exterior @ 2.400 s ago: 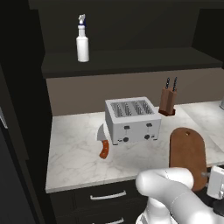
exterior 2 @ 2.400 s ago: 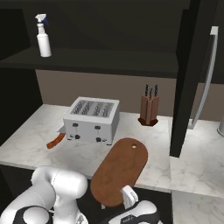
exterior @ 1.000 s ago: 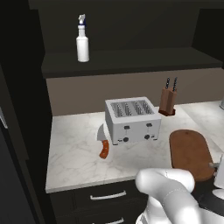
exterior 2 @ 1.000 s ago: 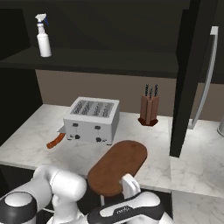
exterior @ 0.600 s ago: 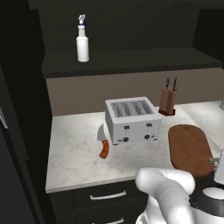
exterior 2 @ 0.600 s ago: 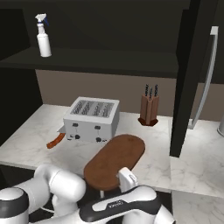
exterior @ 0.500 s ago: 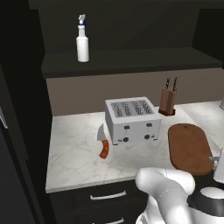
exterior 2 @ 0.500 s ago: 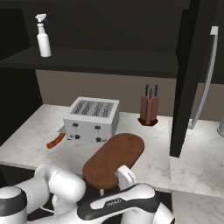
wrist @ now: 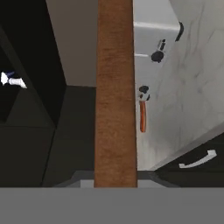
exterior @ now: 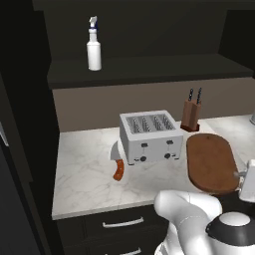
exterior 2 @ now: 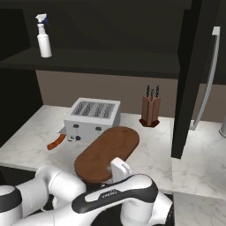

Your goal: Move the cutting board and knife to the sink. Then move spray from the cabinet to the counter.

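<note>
The gripper (wrist: 115, 181) sat at the bottom centre of the hand view with its fingers pinched on the near end of the cutting board (wrist: 114, 92), which ran edge-on as a brown strip from the bottom up through the top of that frame. In the right base view the cutting board (exterior 2: 107, 152) lay in the lower middle of the frame, its near end meeting the white hand; whether it was lifted clear of the counter (exterior 2: 148, 152) could not be told. In the left base view the board (exterior: 209, 162) lay at the right of the frame, right of the toaster (exterior: 151, 136).

The knife (exterior: 117, 163) rested on the marble left of the toaster, orange handle toward the camera, near the frame's centre. In the hand view its handle (wrist: 142, 116) showed as a thin orange bar just right of the board.

The knife block (exterior: 191, 112) stood behind the board against the back wall. The spray (exterior: 93, 45) stood upright on the cabinet (exterior: 149, 69) shelf in the upper left of both base views.
</note>
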